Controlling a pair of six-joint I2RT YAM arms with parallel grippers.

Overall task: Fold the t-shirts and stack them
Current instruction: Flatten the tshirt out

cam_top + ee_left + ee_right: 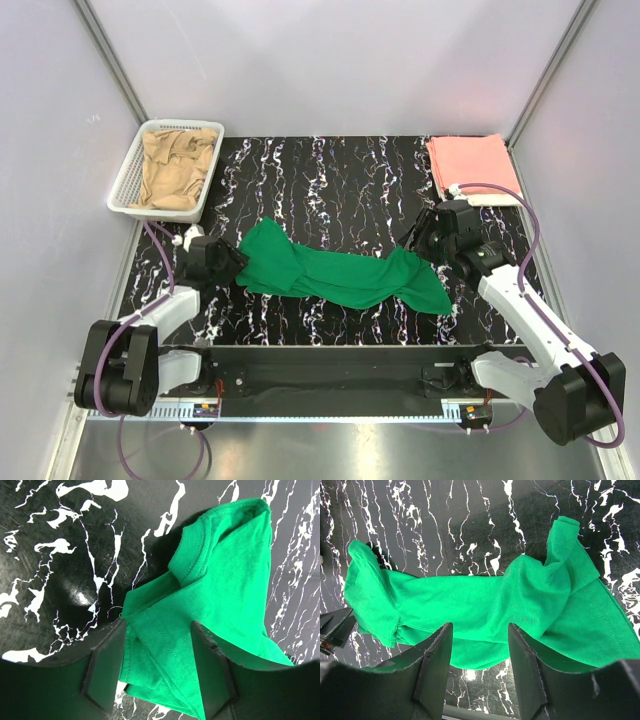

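Pale walls close in a black desk point(330, 160) veined with white, and most of its middle is taken by the green t-shirt point(340, 275), which lies bunched into a long, rumpled band. Its long axis runs across the frame from left to right, slanting slightly toward the lower right. At the upper left corner stands a white mesh basket point(125, 185) with the tan t-shirt point(178, 170) crumpled inside it. At the upper right the salmon pink t-shirt point(470, 160) lies folded flat, with an edge of the white t-shirt point(490, 199) showing under its near side. The left gripper point(157, 645) sits at the left end of the green band, fingers spread wide, a folded hem lying loose between them rather than pinched. The right gripper point(477, 640) hovers at the right end, jaws apart and holding nothing, the cloth stretching away past them. So each arm is nearest its own end of the shirt, and the band lies crosswise between the two. The green shirt looks unfolded as yet, and any spreading or folding would likely begin from these two ends.
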